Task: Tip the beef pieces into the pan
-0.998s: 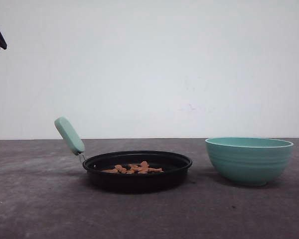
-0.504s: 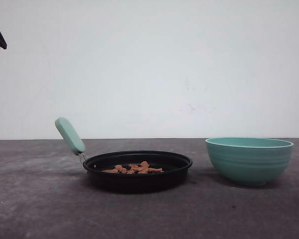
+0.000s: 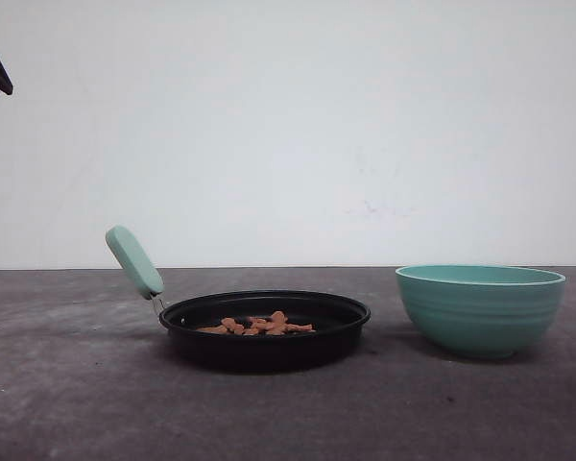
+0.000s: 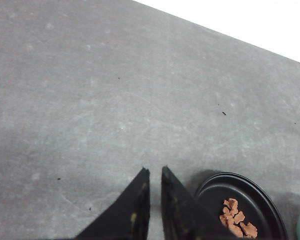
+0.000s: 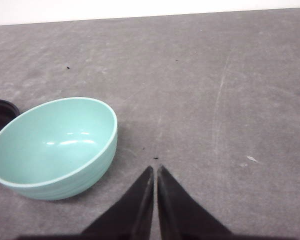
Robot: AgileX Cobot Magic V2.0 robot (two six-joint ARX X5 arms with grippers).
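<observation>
1. Grey table (image 3: 67, 403) under a plain white wall carries two vessels, close together.
2. Beef pieces (image 3: 259, 326) lie in the pan (image 3: 266, 331), its mint handle tilted up.
3. Beside it the teal bowl (image 5: 52, 147) stands upright and empty, so pouring looks finished.
4. Left gripper (image 4: 155, 172) and right gripper (image 5: 155, 170) hang above the table, fingers nearly together, gripping nothing.

A bare test bench: a grey tabletop (image 3: 77, 384) fills the frame's lower part below a blank white wall (image 3: 288, 125).
</observation>
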